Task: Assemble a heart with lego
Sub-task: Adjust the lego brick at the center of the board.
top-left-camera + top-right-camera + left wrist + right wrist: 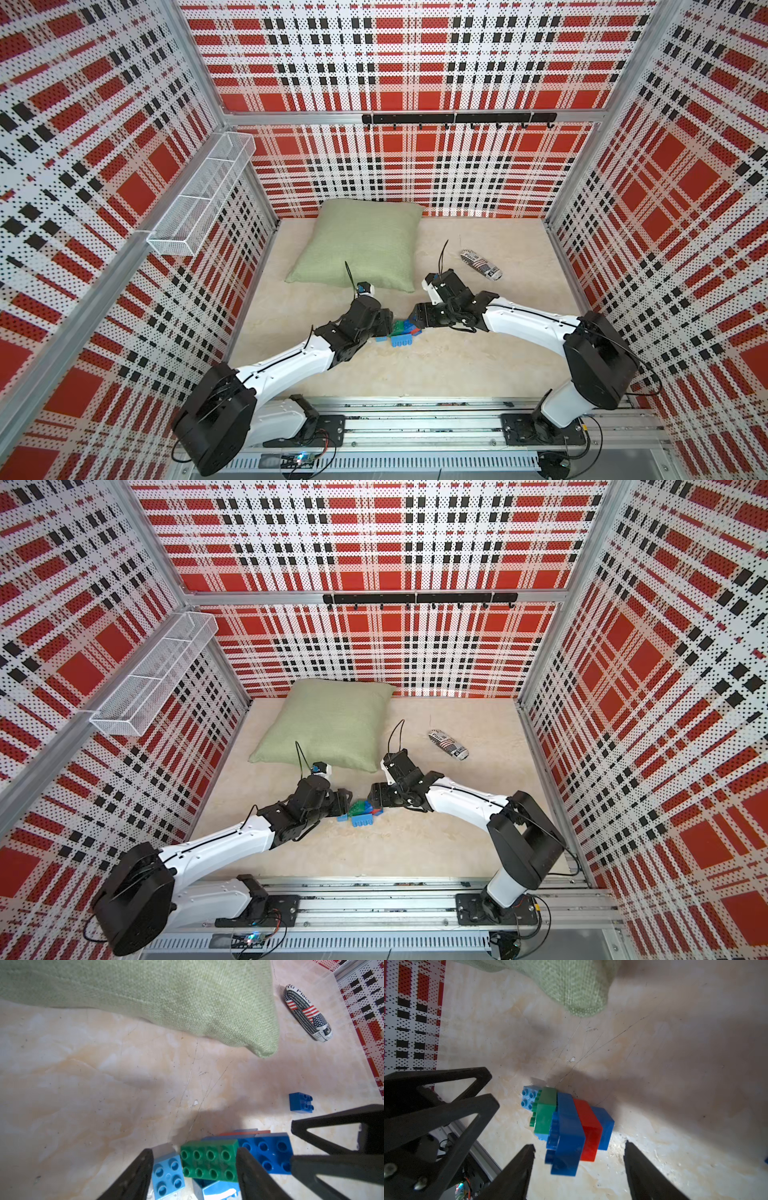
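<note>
Workcell surface and brick cluster, both arms meeting at centre.
Plaid perforated walls [415, 62] enclose your marbled beige tabletop [415, 374]; a green pillow [365, 245] lies at the back. The heart [566, 1126], between the arms near the pillow's corner, shows green, dark blue, red and light blue bricks joined in steps. Your right gripper [579, 1145] stands released, fingers either side, untouching; your left gripper [195, 1153] flanks the green end, and you cannot tell whether it grips.
</note>
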{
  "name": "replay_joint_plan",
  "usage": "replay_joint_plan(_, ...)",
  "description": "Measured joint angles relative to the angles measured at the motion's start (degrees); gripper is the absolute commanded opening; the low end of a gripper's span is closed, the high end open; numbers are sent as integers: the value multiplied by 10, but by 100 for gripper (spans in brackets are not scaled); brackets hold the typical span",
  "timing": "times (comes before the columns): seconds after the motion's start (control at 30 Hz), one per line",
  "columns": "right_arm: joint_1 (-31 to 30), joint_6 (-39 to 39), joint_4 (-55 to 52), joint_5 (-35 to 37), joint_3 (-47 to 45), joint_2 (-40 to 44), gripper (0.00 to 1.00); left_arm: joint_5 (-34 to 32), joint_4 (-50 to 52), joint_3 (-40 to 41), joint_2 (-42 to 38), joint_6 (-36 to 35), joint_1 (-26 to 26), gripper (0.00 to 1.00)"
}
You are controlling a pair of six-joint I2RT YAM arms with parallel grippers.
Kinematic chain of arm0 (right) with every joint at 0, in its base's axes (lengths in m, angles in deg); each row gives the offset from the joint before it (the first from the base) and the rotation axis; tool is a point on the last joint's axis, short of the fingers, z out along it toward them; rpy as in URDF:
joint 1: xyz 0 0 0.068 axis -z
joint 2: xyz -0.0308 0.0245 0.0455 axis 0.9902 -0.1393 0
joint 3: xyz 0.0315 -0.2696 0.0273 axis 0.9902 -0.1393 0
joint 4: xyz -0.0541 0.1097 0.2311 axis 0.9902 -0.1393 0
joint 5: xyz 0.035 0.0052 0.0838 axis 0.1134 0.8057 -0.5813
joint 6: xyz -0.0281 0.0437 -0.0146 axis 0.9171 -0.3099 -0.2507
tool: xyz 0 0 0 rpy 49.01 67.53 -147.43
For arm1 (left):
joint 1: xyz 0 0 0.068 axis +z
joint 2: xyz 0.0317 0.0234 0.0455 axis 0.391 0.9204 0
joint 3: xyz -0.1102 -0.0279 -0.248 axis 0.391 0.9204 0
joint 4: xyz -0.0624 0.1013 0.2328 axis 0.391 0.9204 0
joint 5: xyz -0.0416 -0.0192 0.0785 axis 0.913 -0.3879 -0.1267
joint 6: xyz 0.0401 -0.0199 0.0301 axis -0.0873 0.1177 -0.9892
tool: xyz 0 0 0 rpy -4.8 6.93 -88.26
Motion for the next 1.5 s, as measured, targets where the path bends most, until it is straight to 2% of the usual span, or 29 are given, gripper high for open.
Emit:
replay_joint_plan(0.33,20,-15,19,9,-51,2,64,6,2,5,-1,0,0,67)
replay_joint_plan(0.5,42,-30,61,-12,-97,27,61,12,2,5,-1,0,0,67)
replay_joint_plan(0.87,59,-56,113,-45,-125,53,67,14,2,4,8,0,-7,67)
replay_joint_plan(1.1,61,-57,98,-40,-126,90,72,15,3,5,-3,3,-12,67)
replay_joint_plan(1.3,23,-11,31,20,-126,170,70,18,4,26,-46,6,1,68)
replay_joint_plan(1.4,-35,14,-6,54,-119,187,68,17,5,35,-62,9,14,68)
replay_joint_plan(1.5,-106,55,-40,83,-90,168,67,16,8,40,-72,14,30,68)
